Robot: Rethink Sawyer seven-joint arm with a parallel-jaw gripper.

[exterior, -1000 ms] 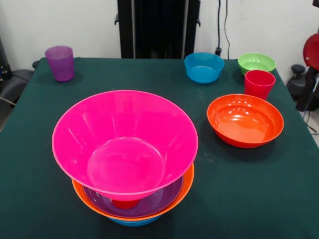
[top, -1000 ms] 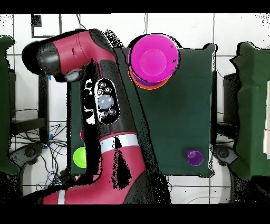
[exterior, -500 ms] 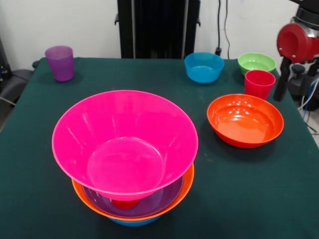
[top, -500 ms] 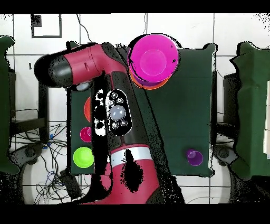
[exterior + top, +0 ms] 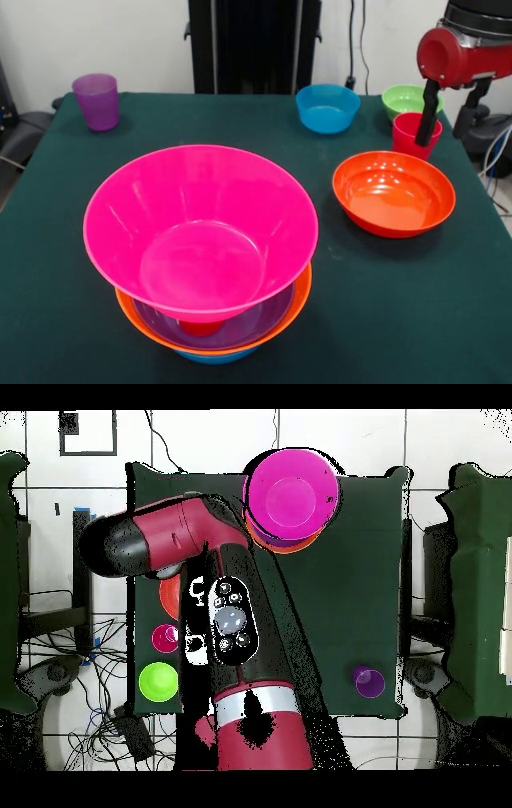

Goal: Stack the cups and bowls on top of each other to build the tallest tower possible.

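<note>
Front view: the tower [image 5: 202, 256] sits on the near part of the green table [image 5: 384, 320]. The big pink bowl [image 5: 200, 228] is on top. Below it a purple bowl [image 5: 264, 316] lies inside an orange bowl [image 5: 298, 298], and a sliver of a blue bowl [image 5: 214, 357] shows at the very bottom. A red cup [image 5: 200, 326] shows beneath the pink bowl, inside the purple one. The pile is wider than tall.

Loose pieces: a red-orange bowl [image 5: 394, 194] sits to the right of the tower, well apart from it. A second red cup [image 5: 416, 134] stands upright just behind that bowl. A green bowl [image 5: 411, 99] is just behind that cup at the far right corner. A small blue bowl [image 5: 327, 107] sits at far centre. A purple cup [image 5: 96, 101] stands upright at the far left corner, alone.

Gripper [image 5: 446, 122]: comes in at the upper right on the red arm [image 5: 464, 56]. Two dark fingers [image 5: 428, 114] hang down and stand apart, so the jaws are spread with nothing between them. One finger crosses in front of the second red cup; contact cannot be told.

Overhead view: the arm [image 5: 180, 549] covers much of the table. The pink bowl [image 5: 290, 492] is clear at one table edge, the purple cup [image 5: 368, 681] at the opposite corner, and the green bowl [image 5: 157, 681] beside the arm.
</note>
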